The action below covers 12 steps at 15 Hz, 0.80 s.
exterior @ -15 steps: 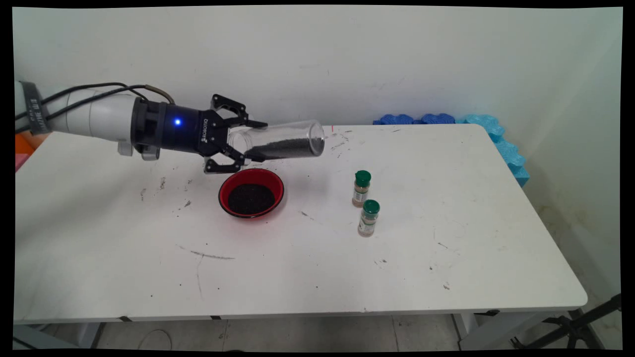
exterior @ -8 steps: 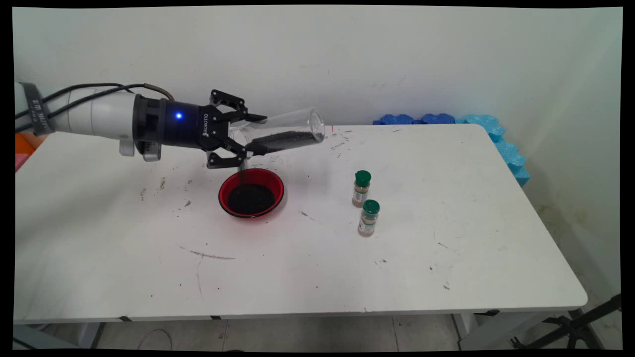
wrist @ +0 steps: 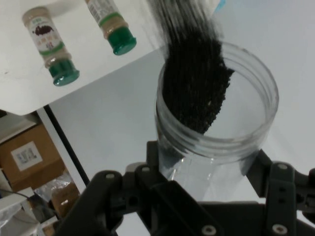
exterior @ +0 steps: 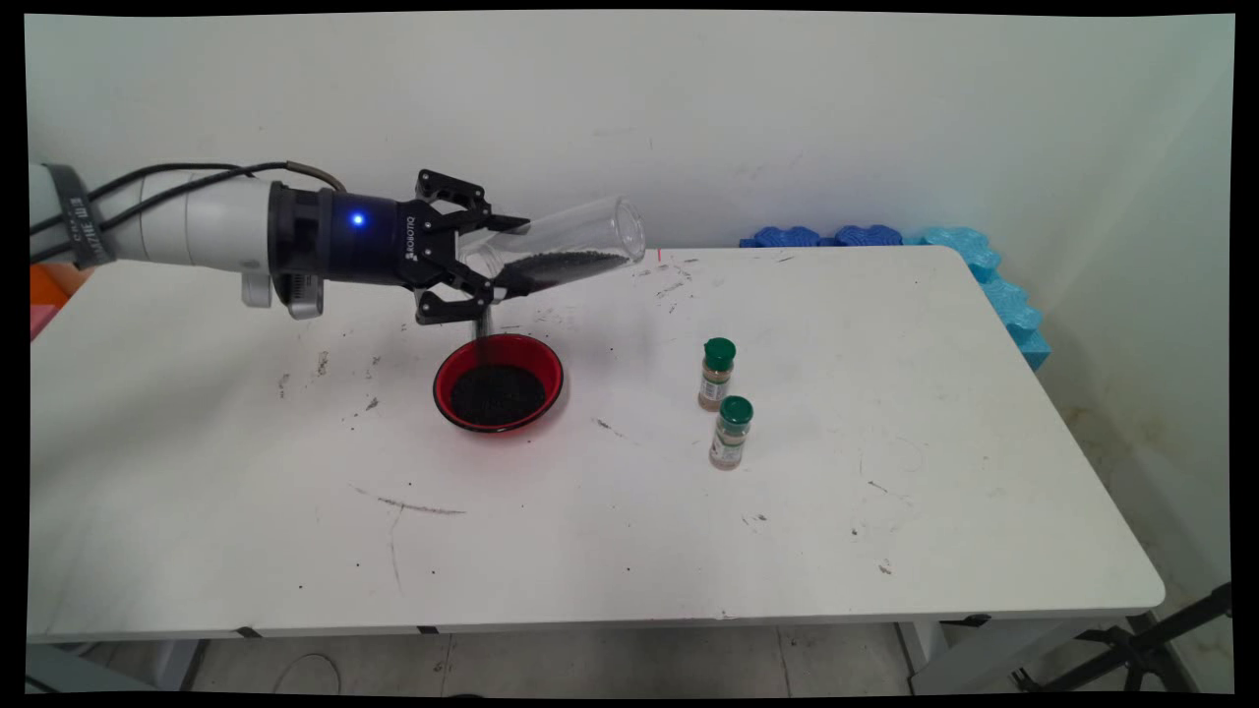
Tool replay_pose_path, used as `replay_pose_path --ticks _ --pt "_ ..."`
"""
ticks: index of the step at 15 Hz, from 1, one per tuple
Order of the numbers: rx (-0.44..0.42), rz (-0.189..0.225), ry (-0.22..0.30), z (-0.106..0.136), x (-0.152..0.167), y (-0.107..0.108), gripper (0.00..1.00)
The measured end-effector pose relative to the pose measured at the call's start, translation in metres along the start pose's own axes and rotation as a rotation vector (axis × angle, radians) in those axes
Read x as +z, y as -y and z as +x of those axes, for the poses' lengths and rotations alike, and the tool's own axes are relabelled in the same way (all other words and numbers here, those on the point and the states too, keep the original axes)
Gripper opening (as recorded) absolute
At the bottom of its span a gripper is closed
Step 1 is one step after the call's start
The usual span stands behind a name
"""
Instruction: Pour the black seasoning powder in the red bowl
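I see a black claw [exterior: 492,264], a clear plastic jar [exterior: 566,248] of black grains, a red round bowl [exterior: 499,383], two green-capped tan spice bottles [exterior: 716,374], and a scuffed white desk [exterior: 885,413].

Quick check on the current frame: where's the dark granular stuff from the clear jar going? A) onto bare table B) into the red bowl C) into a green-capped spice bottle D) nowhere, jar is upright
B: the gripper holds the clear jar tilted mouth-down, and a thin dark stream falls from its mouth into the red bowl, which already holds a dark pile; the two spice bottles stand apart to the right.
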State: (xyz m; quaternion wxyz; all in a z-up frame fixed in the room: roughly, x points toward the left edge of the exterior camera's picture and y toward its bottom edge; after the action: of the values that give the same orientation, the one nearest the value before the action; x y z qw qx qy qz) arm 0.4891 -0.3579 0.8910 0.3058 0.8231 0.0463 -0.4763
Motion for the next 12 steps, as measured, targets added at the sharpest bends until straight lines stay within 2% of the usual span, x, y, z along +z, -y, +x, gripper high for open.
replay_pose_path --ticks 12 --pt "-0.028 -0.038 0.008 -0.0008 0.0051 -0.0047 0.0"
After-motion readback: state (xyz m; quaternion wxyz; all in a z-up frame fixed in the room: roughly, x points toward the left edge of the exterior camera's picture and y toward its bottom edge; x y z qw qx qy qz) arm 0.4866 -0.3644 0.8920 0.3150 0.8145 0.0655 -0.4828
